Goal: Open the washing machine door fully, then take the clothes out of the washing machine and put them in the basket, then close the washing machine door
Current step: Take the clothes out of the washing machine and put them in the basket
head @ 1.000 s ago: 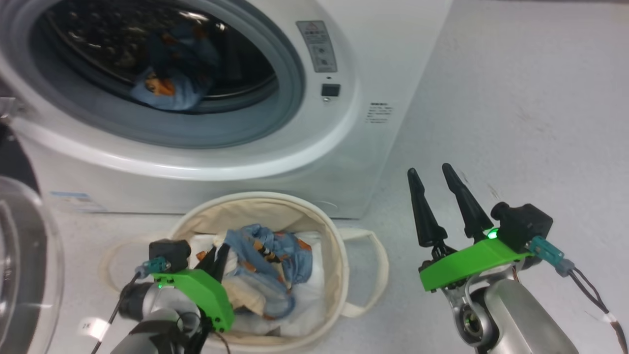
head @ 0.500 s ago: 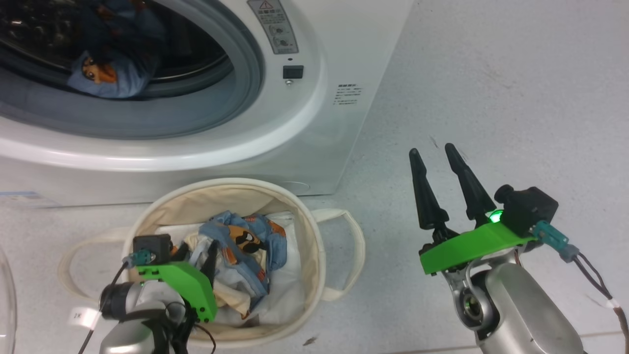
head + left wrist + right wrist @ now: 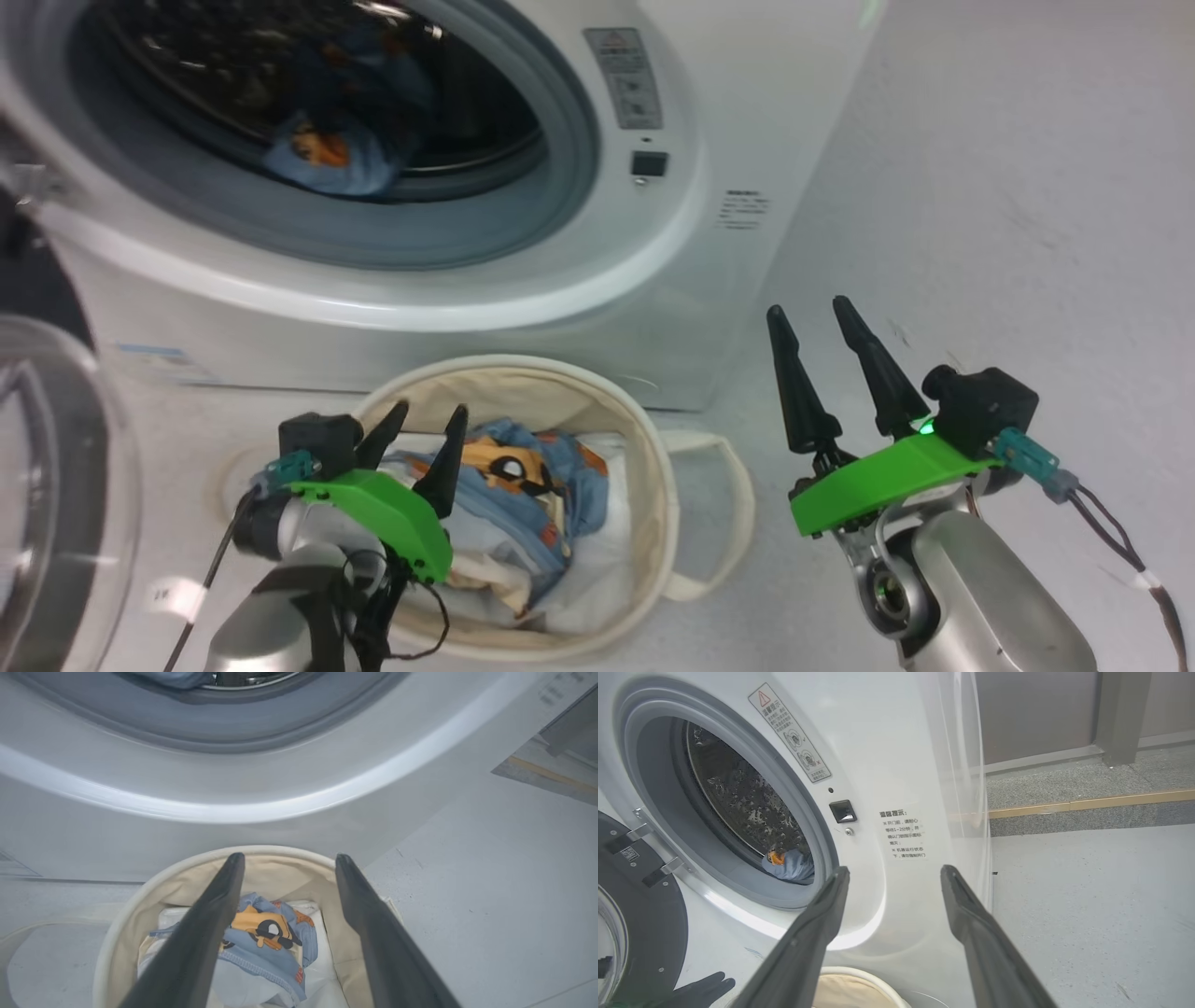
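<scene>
The white washing machine (image 3: pixel 747 112) stands with its round door (image 3: pixel 56 485) swung open at the left, glass bowl facing me. One light blue printed garment (image 3: pixel 327 159) lies in the steel drum, also seen in the right wrist view (image 3: pixel 789 865). The cream basket (image 3: pixel 658 448) sits on the floor before the washer, holding blue printed clothes (image 3: pixel 523 476) on white cloth. My left gripper (image 3: pixel 431 407) hovers open over the basket's left half, nothing between its fingers (image 3: pixel 289 856). My right gripper (image 3: pixel 807 306) stands open and empty to the right of the basket.
Pale grey floor (image 3: pixel 1027 233) stretches right of the washer. In the right wrist view a yellow-edged step (image 3: pixel 1087 802) and a dark post (image 3: pixel 1120 714) stand behind it. The door's black inner rim (image 3: pixel 640 914) shows on its hinges at the left.
My left gripper has opened, let go of the blue garment and risen from the basket. The garment now rests in the basket. The head camera shifted; the right gripper stays as it was.
</scene>
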